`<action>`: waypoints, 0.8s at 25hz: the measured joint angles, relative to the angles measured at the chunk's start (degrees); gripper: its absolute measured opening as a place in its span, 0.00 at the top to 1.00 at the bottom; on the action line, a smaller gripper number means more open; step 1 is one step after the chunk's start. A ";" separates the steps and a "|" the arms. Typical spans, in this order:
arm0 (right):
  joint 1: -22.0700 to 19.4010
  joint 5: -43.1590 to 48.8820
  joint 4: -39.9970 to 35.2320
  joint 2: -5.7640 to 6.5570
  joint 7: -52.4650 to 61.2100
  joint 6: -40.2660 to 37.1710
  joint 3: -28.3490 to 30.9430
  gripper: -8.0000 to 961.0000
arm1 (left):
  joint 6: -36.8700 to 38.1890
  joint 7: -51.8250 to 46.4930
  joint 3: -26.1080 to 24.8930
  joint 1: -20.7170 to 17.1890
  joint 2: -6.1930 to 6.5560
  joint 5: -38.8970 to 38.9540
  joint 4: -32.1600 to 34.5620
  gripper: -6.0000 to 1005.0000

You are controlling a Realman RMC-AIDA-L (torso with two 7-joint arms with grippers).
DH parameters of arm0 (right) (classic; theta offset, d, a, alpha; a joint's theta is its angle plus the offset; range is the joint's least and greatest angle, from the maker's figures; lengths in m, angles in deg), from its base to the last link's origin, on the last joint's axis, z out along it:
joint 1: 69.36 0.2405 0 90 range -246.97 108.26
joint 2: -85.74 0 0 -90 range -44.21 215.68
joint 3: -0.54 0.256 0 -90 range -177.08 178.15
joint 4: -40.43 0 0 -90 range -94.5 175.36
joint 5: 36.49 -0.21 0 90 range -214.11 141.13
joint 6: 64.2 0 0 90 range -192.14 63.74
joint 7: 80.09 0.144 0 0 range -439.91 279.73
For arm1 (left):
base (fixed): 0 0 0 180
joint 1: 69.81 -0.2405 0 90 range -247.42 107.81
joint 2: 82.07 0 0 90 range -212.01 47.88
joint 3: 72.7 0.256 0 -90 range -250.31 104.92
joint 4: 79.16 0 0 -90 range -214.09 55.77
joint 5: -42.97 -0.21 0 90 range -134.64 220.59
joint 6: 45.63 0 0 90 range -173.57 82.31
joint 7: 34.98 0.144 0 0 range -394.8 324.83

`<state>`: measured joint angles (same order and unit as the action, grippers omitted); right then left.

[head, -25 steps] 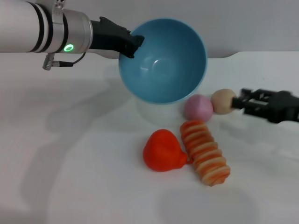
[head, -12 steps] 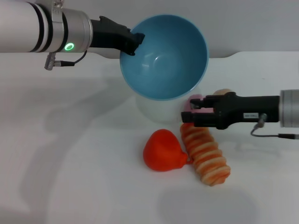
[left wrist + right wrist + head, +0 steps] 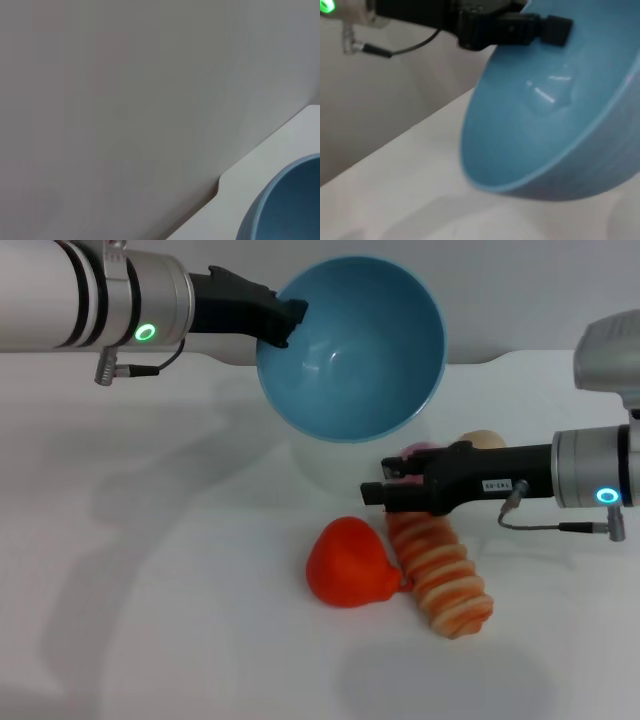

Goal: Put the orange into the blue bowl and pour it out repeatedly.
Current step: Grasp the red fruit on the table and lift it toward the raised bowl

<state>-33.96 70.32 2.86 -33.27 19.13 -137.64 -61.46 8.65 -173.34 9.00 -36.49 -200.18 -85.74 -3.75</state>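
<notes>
The blue bowl [image 3: 350, 345] is held up in the air by the left gripper [image 3: 288, 322], which is clamped on the bowl's rim. The bowl is tipped, so its empty inside faces the camera. The orange [image 3: 349, 563] lies on the white table [image 3: 150, 620] below the bowl and a little toward the robot, with its small nub touching the orange-and-cream striped roll [image 3: 440, 567]. A pink ball [image 3: 412, 453] and a pale tan ball [image 3: 482, 441] sit behind the roll, partly hidden.

The right gripper [image 3: 378, 492] hangs above the far end of the striped roll, just beside the orange and higher than it. Its fingers are a little over half open, and they hold nothing.

The main risk, I think, is that the right gripper takes or pushes the wrong thing. It is over the roll, not over the orange, and the two toys touch. If it goes down here, it may pinch the roll or knock the orange so that it rolls away. The part-way opening also looks too small for the round fruit; it should widen first. The tipped bowl would also let the orange fall out again if it is not levelled first.
</notes>
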 joint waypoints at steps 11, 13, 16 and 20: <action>4.00 -1.84 6.35 -0.01 2.69 2.75 -1.88 0.45 | -1.86 0.16 0.31 0.17 -0.07 0.41 -1.34 0.99; 5.49 -1.87 8.88 -0.01 2.73 4.32 -2.55 0.45 | -2.09 0.17 0.31 0.00 -0.07 0.41 -1.36 1.00; 7.16 -1.88 11.81 -0.01 2.78 5.47 -3.10 0.46 | -2.12 0.18 0.32 -0.17 -0.05 0.41 -1.36 0.99; 7.70 -1.75 13.03 0.01 3.53 6.41 -3.99 0.46 | -2.14 0.19 1.27 -0.21 0.03 0.40 -1.36 0.99</action>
<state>-26.27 68.57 15.90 -33.27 22.67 -131.23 -65.45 6.50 -173.15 10.27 -36.71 -200.15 -85.33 -5.12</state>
